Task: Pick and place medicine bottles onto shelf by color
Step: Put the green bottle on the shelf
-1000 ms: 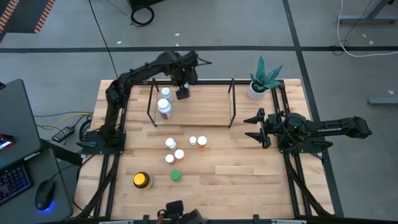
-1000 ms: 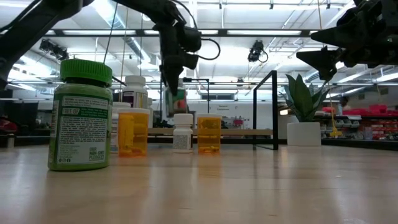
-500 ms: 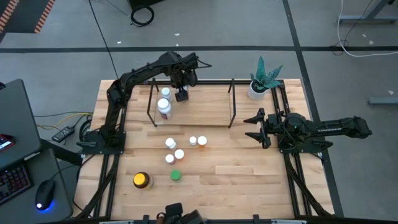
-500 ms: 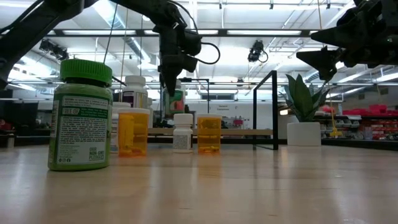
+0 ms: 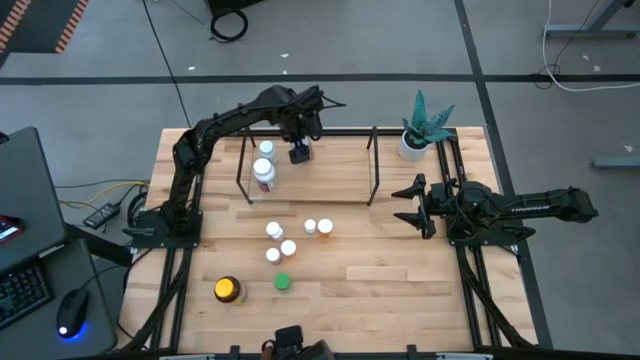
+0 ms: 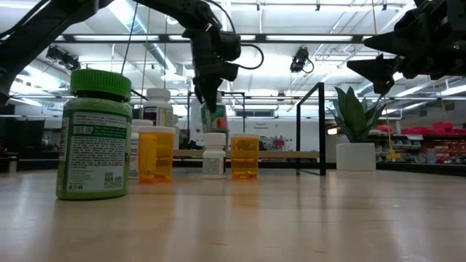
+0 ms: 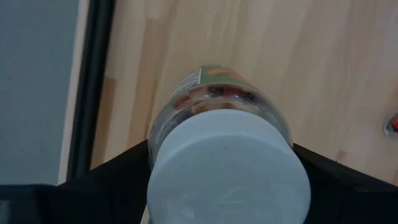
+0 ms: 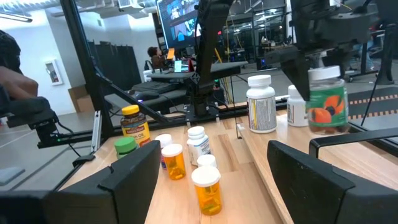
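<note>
white-capped bottle [image 6: 94,135] (label unreadable), left hand [image 5: 299,154]

left gripper [image 5: 299,154] with held bottle [image 8: 326,103] shifted slightly rightward over shelf [image 5: 340,178]

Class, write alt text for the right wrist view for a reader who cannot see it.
The left gripper holds a clear, white-capped bottle with a green and orange label above the black-framed wooden shelf, where two white bottles stand. More small bottles, some orange, wait on the wooden table.
</note>
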### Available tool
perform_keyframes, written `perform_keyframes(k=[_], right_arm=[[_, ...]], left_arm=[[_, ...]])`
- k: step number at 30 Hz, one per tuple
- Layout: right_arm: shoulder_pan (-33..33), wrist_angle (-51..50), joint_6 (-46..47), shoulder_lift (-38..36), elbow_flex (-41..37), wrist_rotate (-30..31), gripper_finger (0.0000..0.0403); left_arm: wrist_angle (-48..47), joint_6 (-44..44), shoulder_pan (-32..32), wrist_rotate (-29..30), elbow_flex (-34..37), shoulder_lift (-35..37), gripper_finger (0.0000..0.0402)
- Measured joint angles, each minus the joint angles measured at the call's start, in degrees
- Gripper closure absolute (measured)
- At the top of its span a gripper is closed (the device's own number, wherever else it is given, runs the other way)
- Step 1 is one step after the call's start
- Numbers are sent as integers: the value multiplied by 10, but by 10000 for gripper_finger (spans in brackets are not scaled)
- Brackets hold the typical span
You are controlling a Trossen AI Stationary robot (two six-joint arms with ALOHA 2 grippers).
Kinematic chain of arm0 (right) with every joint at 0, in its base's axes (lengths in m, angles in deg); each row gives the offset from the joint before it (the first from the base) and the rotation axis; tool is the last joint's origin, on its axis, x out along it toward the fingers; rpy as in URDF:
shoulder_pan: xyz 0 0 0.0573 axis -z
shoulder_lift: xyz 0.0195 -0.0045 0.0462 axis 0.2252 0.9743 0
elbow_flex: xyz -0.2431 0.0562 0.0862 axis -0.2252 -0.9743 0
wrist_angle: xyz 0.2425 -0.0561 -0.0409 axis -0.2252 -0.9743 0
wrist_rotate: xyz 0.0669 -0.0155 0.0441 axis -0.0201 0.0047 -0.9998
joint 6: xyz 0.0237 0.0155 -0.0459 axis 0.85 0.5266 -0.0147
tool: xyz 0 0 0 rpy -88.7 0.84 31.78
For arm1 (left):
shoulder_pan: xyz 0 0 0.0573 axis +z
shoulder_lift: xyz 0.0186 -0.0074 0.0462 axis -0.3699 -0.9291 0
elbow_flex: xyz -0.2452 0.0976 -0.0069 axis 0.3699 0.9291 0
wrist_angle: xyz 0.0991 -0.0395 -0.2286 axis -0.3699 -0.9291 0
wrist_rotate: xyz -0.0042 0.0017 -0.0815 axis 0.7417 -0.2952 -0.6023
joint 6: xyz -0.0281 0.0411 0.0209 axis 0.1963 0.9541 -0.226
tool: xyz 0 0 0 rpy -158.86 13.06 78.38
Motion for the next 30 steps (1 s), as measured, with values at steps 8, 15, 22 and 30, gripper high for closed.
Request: perform_keyframes(k=[8, 15, 22, 30], right_arm=[[0, 0, 0, 0, 0, 0, 100], [0, 0, 0, 0, 0, 0, 100], [0, 0, 0, 0, 0, 0, 100], [0, 0, 0, 0, 0, 0, 100]], left_arm=[[26, -18, -5, -17, 0, 0, 92], [48, -23, -35, -39, 1, 0, 92], [48, -12, -51, -41, 1, 0, 92], [26, -28, -44, -13, 1, 0, 92]])
